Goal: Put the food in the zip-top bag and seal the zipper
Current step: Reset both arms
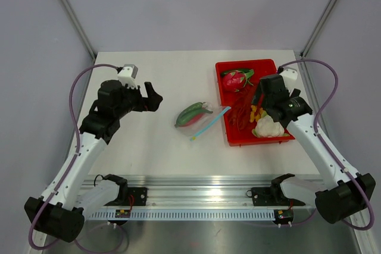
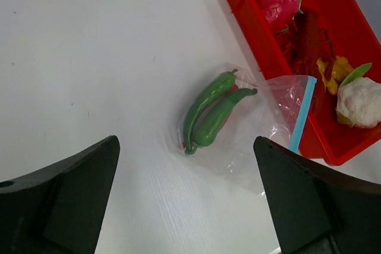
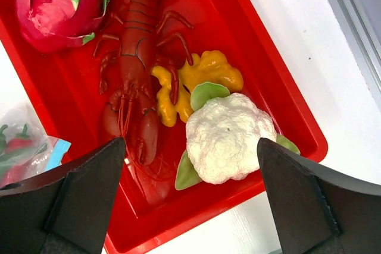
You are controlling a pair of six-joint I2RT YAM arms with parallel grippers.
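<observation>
The food [image 1: 192,114], green peppers with a red part, lies inside the clear zip-top bag [image 1: 205,124] at the table's middle. In the left wrist view the peppers [image 2: 211,114] sit at the bag's [image 2: 256,147] closed end. The light-blue zipper [image 2: 302,114] rests against the red tray; I cannot tell whether it is sealed. My left gripper [image 1: 153,97] is open and empty, to the left of the bag and above the table; in its own view [image 2: 187,206] the bag lies ahead. My right gripper [image 1: 260,98] is open and empty above the tray, over the cauliflower [image 3: 229,138]. The bag's corner [image 3: 24,153] shows at the left edge of the right wrist view.
The red tray [image 1: 224,129] stands right of the bag and holds a pink dragon fruit [image 1: 236,79], a red lobster [image 3: 134,81], yellow pieces [image 3: 208,69] and the white cauliflower [image 1: 268,127]. The table's right edge [image 3: 351,46] runs beside the tray.
</observation>
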